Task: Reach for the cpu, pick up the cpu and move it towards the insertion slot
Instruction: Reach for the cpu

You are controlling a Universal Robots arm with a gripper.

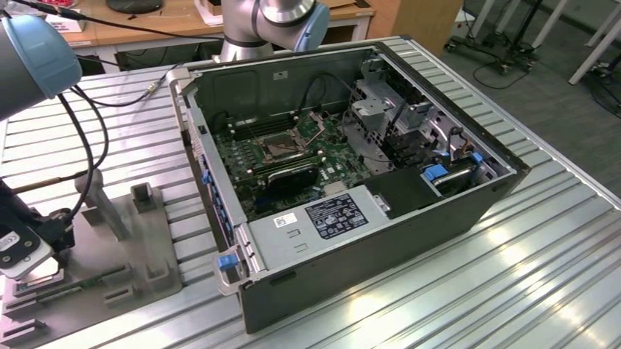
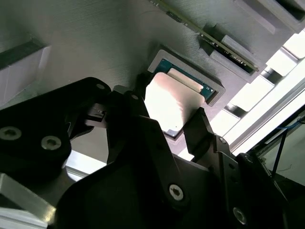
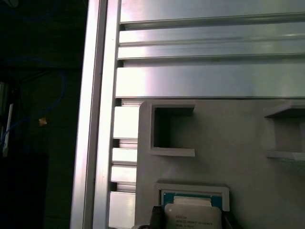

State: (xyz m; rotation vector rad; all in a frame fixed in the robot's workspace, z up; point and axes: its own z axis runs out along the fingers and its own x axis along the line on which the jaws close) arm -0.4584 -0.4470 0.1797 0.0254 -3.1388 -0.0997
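Slatted alu bench (image 1: pixel 505 276), open pc case (image 1: pixel 388 240) mid-bench, grey tray (image 1: pixel 145 240) down at 8 o'clock in the exterior view. The gripper (image 2: pixel 169 102) hangs low over that tray w/ the cpu (image 2: pixel 164 110) dead centre beneath it, flat in its recess. It's square, so no long axis. Can't tell if it's pinched or merely straddled. The insertion slot (image 1: pixel 276 145) lies at 2 o'clock from there, well apart, inside the case.
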